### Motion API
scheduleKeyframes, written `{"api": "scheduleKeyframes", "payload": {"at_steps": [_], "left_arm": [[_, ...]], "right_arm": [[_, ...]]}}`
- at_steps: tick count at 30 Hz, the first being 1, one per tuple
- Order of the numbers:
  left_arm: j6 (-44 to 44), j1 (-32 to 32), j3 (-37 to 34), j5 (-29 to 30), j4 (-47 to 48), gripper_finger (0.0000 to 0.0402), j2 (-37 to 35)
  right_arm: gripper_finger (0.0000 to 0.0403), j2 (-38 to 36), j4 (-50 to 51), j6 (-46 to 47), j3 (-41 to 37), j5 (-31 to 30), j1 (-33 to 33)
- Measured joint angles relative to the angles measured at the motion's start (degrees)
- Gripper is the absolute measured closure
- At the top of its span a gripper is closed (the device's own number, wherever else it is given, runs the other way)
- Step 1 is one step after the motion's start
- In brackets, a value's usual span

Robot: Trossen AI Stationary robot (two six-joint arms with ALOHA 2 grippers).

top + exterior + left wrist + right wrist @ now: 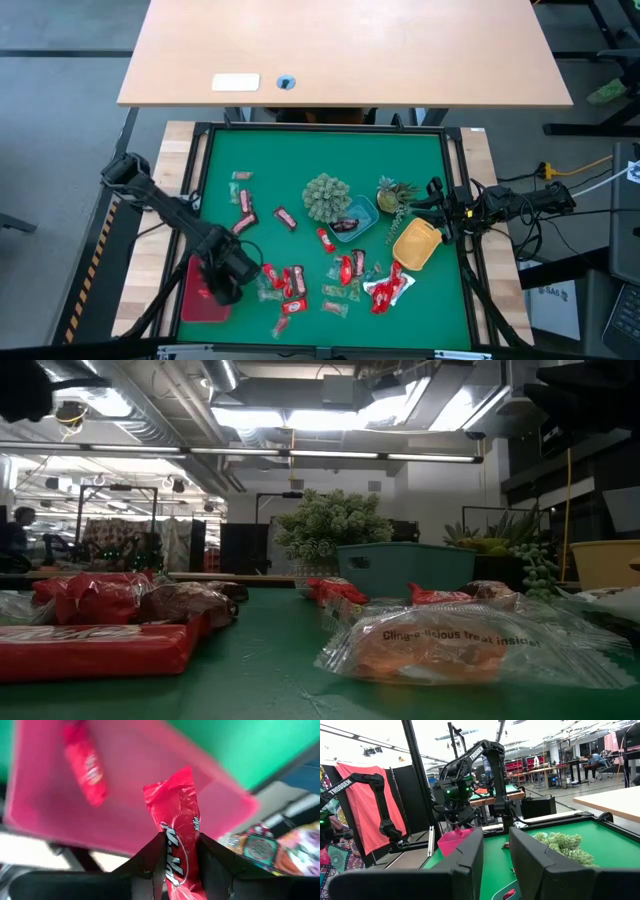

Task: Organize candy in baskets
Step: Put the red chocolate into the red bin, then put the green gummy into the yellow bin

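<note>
Low view: nearest the lens lies a clear-wrapped orange sweet (425, 650) on the green surface (270, 660). Beside it, toward the picture's left, lies a flat red bar (95, 648), with red and brown sweets (130, 600) heaped behind it. Farther back stand the pale blue basket (405, 568), a green spiky plant ornament (330, 525) and the edge of the yellow-orange basket (605, 563).

High view: taking the plant ornament (327, 197) as landmark, the blue basket (354, 219) touches its near right side and holds a dark sweet. The yellow-orange basket (416, 243) sits farther right. Loose red candy (348, 268) is scattered below the ornament; more pieces lie to its left. The red basket (205, 297) sits far below-left of the ornament, at the surface's corner. The left gripper (228, 285) hangs over that basket. The right gripper (432, 205) hovers to the ornament's right, by a second, smaller plant ornament (393, 193).

Left wrist view: the left gripper (179, 862) is clenched on a red wrapped candy bar (176, 835), held above the red basket (135, 780). 1 red sweet (86, 765) already lies inside the basket.

Right wrist view: the right gripper (496, 865) holds nothing, its fingers (465, 865) parted by a narrow gap. Beyond them lie the plant ornament (562, 845) and the left arm over the red basket (451, 841).
</note>
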State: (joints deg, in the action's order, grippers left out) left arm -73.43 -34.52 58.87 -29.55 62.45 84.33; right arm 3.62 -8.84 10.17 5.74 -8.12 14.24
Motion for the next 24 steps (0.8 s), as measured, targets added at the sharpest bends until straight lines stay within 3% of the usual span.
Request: {"api": "scheduleKeyframes", "payload": {"at_steps": [10,24], "left_arm": [[-4.9,-4.1,0.0,6.7,2.7,0.0294,0.0],[-7.0,-5.0,0.0,9.5,2.2,0.0208,0.0]], "right_arm": [[0.0308,0.0,0.0,0.0,0.0,0.0,0.0],[0.0308,0.0,0.0,0.0,0.0,0.0,0.0]]}}
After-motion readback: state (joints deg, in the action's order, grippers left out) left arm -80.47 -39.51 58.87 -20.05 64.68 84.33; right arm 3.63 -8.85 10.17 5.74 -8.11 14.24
